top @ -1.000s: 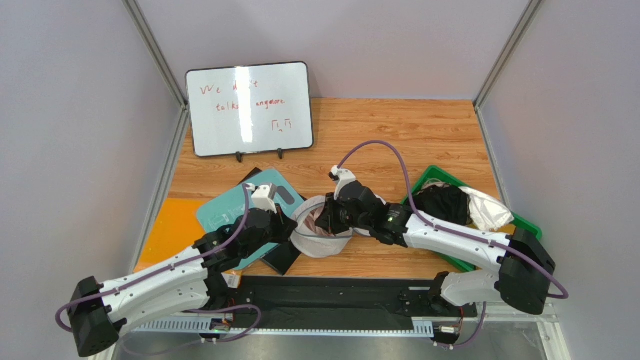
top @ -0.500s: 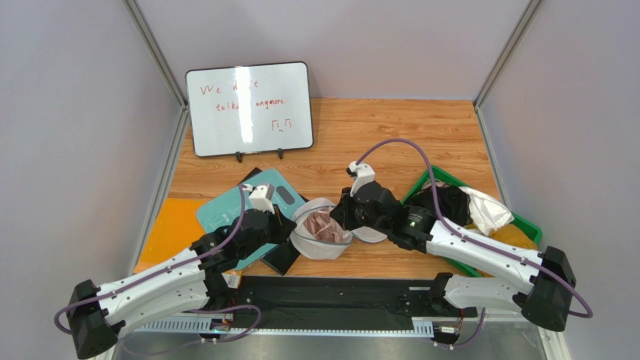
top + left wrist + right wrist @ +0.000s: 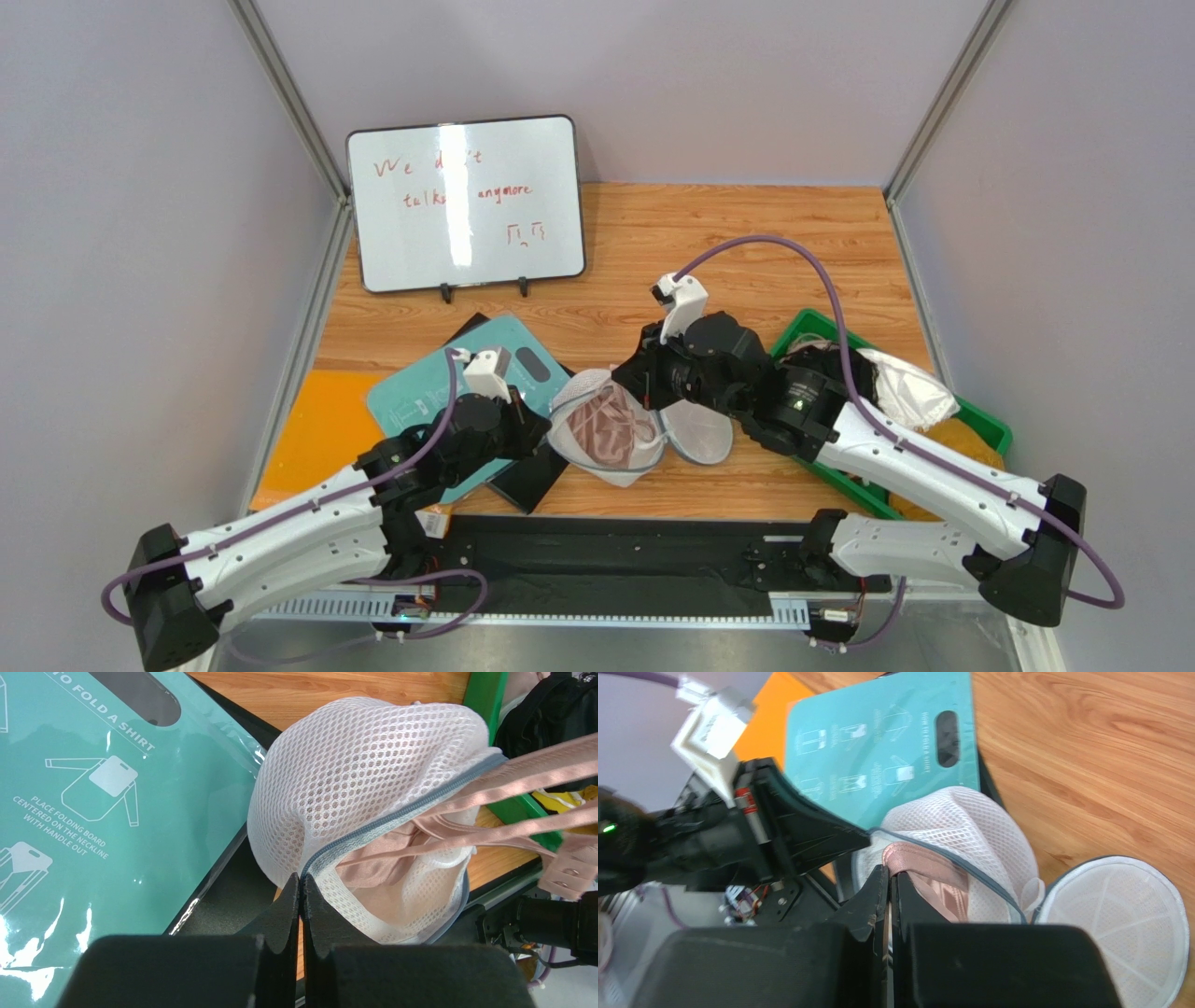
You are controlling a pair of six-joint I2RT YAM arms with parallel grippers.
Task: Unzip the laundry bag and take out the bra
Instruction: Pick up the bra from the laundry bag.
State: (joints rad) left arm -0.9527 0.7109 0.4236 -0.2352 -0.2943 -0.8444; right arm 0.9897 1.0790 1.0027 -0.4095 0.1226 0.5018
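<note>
Wooden table (image 3: 786, 252): whiteboard (image 3: 466, 203), orange mat (image 3: 326, 420), green bin (image 3: 802, 331)

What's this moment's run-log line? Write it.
laundry bag unzipped | left jaws shut on rim | right jaws shut on bra | bra partly out

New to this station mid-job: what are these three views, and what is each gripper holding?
Two robot arms are bolted at the near edge of a wooden table. The wide picture looks down from above; the other two come from cameras on each wrist. The left gripper pinches the zip rim of the mesh laundry bag. The right gripper pinches the pink bra, its straps stretched out of the open bag. The round lid lies open beside it. Nearby: a teal folding board, a whiteboard, a green bin of clothes.
</note>
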